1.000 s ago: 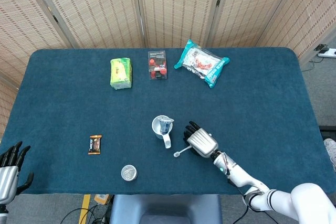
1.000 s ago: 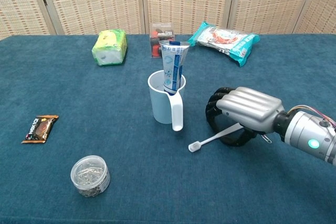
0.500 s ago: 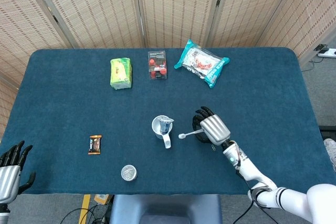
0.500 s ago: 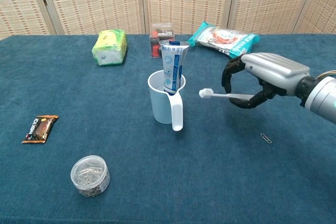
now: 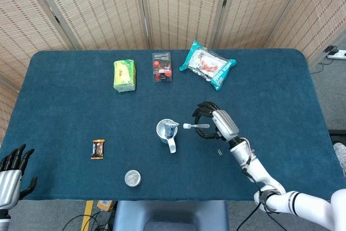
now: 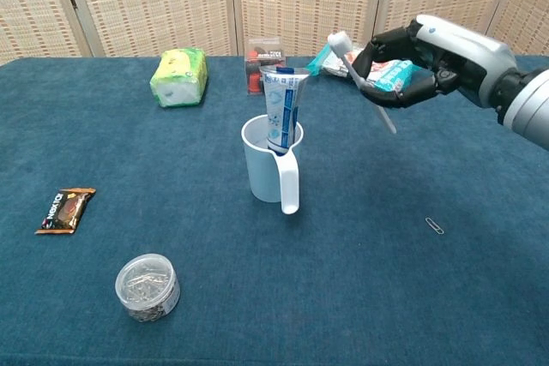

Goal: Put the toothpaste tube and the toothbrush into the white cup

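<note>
A: What could go wrong here?

B: The cup at table centre is light, and the tube already stands in it, leaning on the right rim. The toothbrush is raised to the cup's right, head pointing left and up. Lowered at that slant, it may catch the rim or tube and tip the cup.

A: And the hands?

B: The left hand rests at the near left edge, fingers apart, holding nothing. The right hand has its fingers curled around the toothbrush handle.
</note>
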